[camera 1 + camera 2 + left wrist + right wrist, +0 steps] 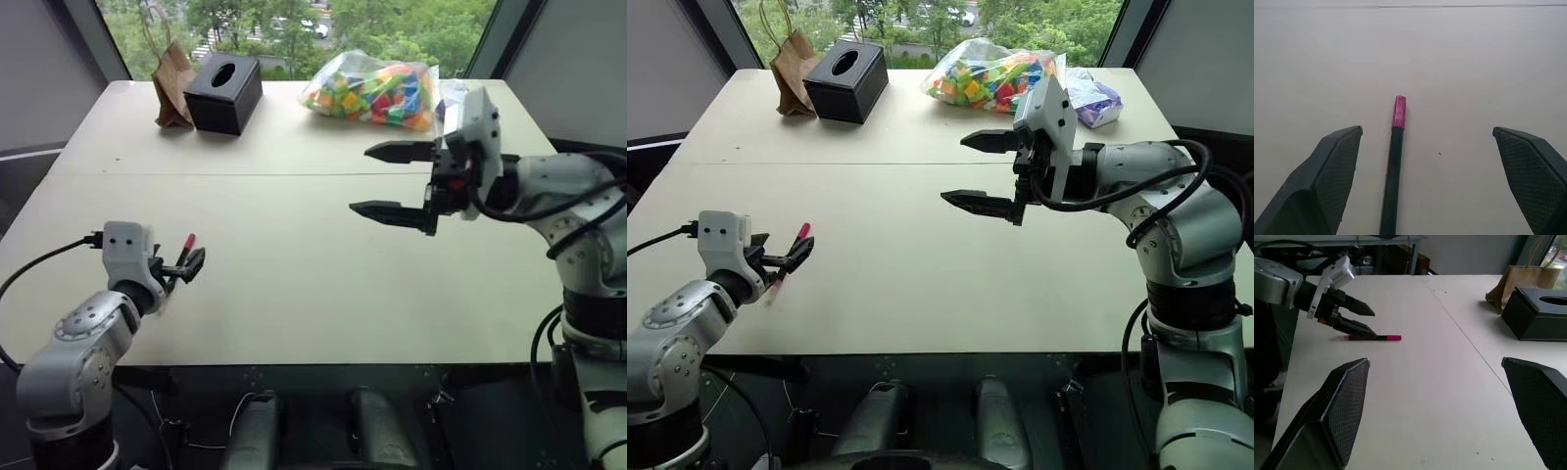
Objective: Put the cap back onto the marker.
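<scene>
The marker is a thin black pen lying flat on the pale table. The red cap sits on its far end. It also shows as a red tip just beyond my left gripper. That gripper hangs low over the table near the front left, open, with the marker between its spread fingers and touching neither. From the right wrist view, the marker lies under the left gripper's lower finger. My right gripper is raised over the table's right half, open, empty and pointing left.
At the back of the table stand a black tissue box, a brown paper bag and a clear bag of colourful blocks. A seam runs across the table. The front edge lies just behind the left gripper.
</scene>
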Motion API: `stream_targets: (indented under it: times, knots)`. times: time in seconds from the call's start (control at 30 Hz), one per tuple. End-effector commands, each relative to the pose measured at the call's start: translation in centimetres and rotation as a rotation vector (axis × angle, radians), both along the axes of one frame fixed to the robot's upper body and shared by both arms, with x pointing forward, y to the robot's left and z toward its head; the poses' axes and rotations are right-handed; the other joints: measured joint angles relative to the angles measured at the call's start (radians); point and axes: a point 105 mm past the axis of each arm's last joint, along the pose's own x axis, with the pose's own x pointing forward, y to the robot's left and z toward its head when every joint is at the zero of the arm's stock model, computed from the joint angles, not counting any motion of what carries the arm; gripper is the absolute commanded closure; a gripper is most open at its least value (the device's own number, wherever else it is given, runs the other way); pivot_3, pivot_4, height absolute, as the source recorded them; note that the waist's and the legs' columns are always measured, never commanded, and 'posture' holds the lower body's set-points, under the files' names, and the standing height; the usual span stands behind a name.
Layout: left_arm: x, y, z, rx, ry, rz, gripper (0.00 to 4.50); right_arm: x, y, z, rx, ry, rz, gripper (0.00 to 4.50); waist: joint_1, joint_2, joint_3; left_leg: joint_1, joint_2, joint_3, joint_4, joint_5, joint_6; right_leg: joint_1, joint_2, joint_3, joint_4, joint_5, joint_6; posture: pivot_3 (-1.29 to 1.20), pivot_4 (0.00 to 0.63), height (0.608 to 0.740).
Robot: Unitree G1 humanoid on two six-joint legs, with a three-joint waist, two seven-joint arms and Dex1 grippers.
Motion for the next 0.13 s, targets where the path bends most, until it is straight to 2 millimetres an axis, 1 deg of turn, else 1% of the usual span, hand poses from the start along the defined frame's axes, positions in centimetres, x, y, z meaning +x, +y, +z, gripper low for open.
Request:
stream_targets:
  times: [0.03, 0.13]
  knots:
    - [-1.1, -0.1, 2.1, 0.004, -0.065, 0.044, 0.02, -0.2, -0.3, 1.2, -0.028, -0.054, 0.045, 0.03, 0.000, 0.000, 0.000, 0.000, 0.000, 0.000, 0.000, 0.000, 0.000, 0.000, 0.000, 0.000, 0.000, 0.000, 0.000, 0.00, 0.150, 0.740]
    - [-2.1, -0.2, 2.4, 0.004, -0.068, 0.079, 0.02, 0.2, -0.6, 1.4, -0.039, -0.063, 0.053, 0.03, -0.001, 0.000, 0.000, 0.000, 0.000, 0.000, 0.000, 0.000, 0.000, 0.000, 0.000, 0.000, 0.000, 0.000, 0.000, 0.00, 0.150, 0.740]
